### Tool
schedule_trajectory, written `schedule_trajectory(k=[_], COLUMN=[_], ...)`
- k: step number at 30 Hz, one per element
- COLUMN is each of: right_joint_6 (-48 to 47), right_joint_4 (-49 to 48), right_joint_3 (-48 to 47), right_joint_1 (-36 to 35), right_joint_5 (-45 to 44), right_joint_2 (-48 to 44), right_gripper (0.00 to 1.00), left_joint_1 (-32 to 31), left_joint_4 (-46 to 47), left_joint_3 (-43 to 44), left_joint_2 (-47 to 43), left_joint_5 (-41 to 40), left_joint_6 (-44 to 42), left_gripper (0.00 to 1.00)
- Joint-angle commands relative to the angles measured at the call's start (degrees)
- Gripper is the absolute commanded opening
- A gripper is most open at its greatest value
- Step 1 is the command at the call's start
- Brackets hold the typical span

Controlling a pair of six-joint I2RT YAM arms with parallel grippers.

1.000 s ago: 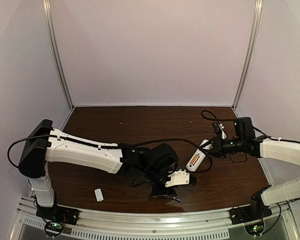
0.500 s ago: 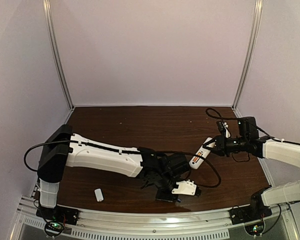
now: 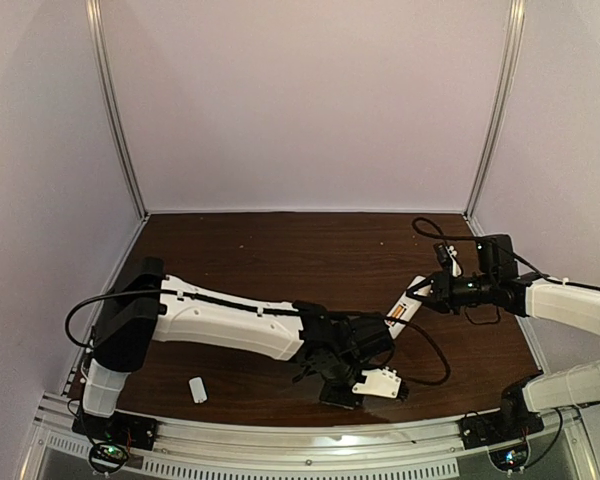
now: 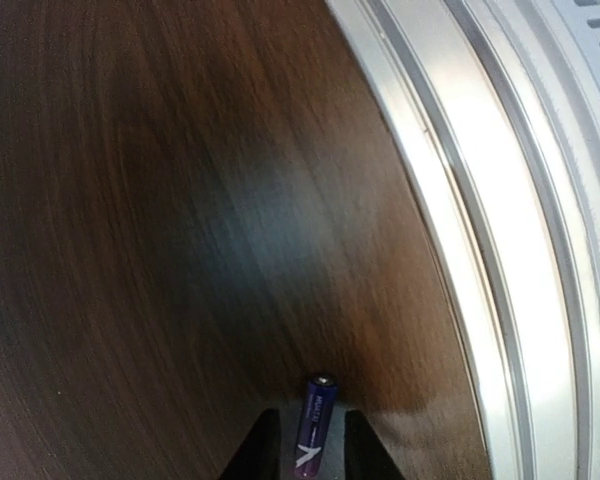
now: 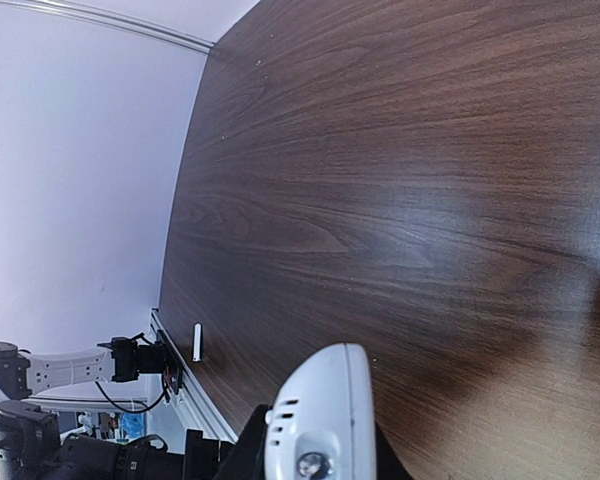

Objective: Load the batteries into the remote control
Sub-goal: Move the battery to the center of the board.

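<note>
The purple-blue battery [image 4: 317, 400] lies on the dark wooden table close to the front rail. My left gripper [image 4: 310, 445] straddles it, open, with a narrow gap showing on each side of the battery. In the top view the left gripper [image 3: 348, 393] is low at the front edge and hides that battery. My right gripper [image 3: 427, 296] is shut on one end of the white remote control [image 3: 400, 311], held above the table at the right. The orange battery [image 3: 395, 316] shows in the remote. In the right wrist view the remote [image 5: 320, 410] fills the space between the fingers.
A small plain white rectangular piece [image 3: 197, 389] lies near the front left, and it also shows in the right wrist view [image 5: 198, 341]. The aluminium front rail [image 4: 500, 200] runs just in front of the left gripper. A black cable [image 3: 435, 355] loops across the table between the arms.
My left arm has stretched further right and toward the front rail, and its jaws have narrowed around the purple-blue battery. The right gripper shifted the remote slightly right, then held still.
</note>
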State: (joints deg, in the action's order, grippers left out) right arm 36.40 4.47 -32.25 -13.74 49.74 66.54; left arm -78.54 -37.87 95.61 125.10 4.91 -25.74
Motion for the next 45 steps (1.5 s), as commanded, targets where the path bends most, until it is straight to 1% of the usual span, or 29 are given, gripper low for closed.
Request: schedule_trajectory(k=[1,10,16,20,24,27,30,34,36,38,41,43,45], right_joint_6=[0.1,-0.1,-0.5,-0.8,-1.0,-1.1,-1.3,-1.4,-1.3,-1.3,-1.4,-1.6,-1.7], right_joint_4=[-0.4,-0.2,0.5,0.9,1.0,0.9,1.1,1.2,1.3,1.3,1.9,2.1,2.4], right_joint_3=[0.3,0.3,0.1,-0.1,-0.5,-0.6,-0.8,-1.0,-1.1,-1.2,-1.2,-1.3,-1.2], right_joint_1=[0.5,0.5,0.6,0.6,0.6,0.6,0.5,0.5,0.5,0.5,0.5,0.5,0.6], right_joint_5=[0.8,0.6,0.5,0.5,0.9,0.9,0.8,0.7,0.6,0.7,0.6,0.5,0.5], right_joint_2=[-0.4,-0.3,-0.6,-0.5,-0.2,0.0,0.2,0.0,0.0,0.0,-0.2,-0.4,-0.5], right_gripper=[0.00,0.00,0.00,0.00,0.00,0.00,0.00,0.00,0.00,0.00,0.00,0.00,0.00], left_joint_1=[-0.2,-0.2,-0.3,0.4,4.1,7.5,10.2,11.5,11.5,11.6,11.6,11.7,11.7], left_joint_4=[-1.0,-3.6,-4.5,-5.1,-6.3,-7.1,-7.7,-8.9,-9.5,-9.8,-10.6,-11.3,-11.7], left_joint_3=[1.7,3.1,3.4,-0.9,-8.6,-14.6,-17.2,-18.1,-18.4,-18.4,-17.2,-16.2,-15.5], left_joint_2=[2.1,3.9,4.6,2.0,-3.1,-7.0,-9.0,-8.0,-7.0,-6.4,-5.7,-5.0,-4.6], left_joint_5=[-0.1,0.5,-0.7,-2.0,-1.9,-3.8,-3.5,-3.9,-3.9,-3.9,-3.9,-3.9,-3.9], left_joint_6=[-1.1,-1.1,-0.5,1.6,5.2,7.3,9.2,11.4,11.9,12.4,12.8,12.9,12.9], left_gripper=[0.21,0.20,0.07,0.02,0.01,0.01,0.02,0.03,0.06,0.11,0.22,0.24,0.21])
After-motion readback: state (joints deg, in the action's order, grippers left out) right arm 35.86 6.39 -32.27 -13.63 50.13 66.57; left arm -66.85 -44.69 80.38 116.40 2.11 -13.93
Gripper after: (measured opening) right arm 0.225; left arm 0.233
